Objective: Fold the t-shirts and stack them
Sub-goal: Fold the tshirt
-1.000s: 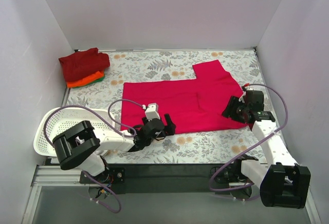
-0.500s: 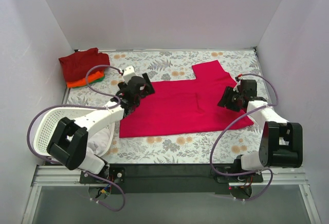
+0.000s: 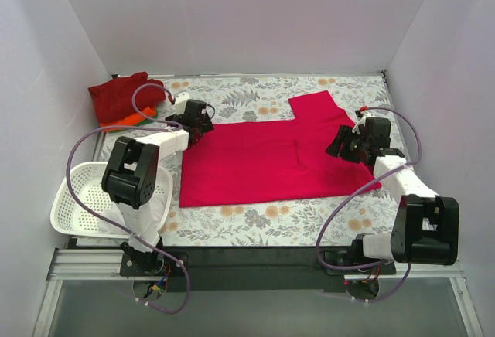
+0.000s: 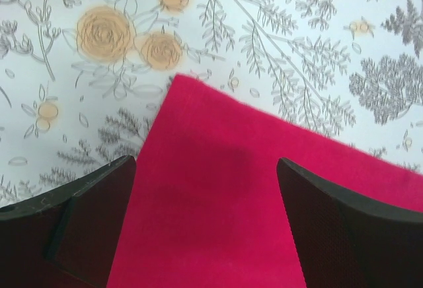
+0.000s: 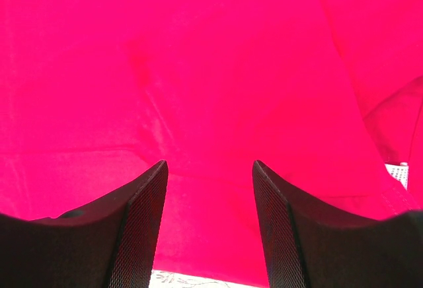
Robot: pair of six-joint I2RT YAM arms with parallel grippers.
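Left gripper point(image 4: 203, 176) hangs spread wide and empty right over the far-left corner of the bright pink t-shirt point(image 3: 263, 159), placed, I'd judge, to pinch that corner for a fold. Right gripper point(image 5: 210, 169) sits low over the shirt's right side, jaws partly apart, no cloth caught between them that I can see. Shirt lies flat mid-table, partly folded. Folded dark red shirt point(image 3: 124, 96) tops an orange shirt point(image 3: 124, 124) at the table's far-left corner: likely the stack it joins. White basket point(image 3: 73, 198) overhangs the near-left edge of the floral table point(image 3: 255, 221).
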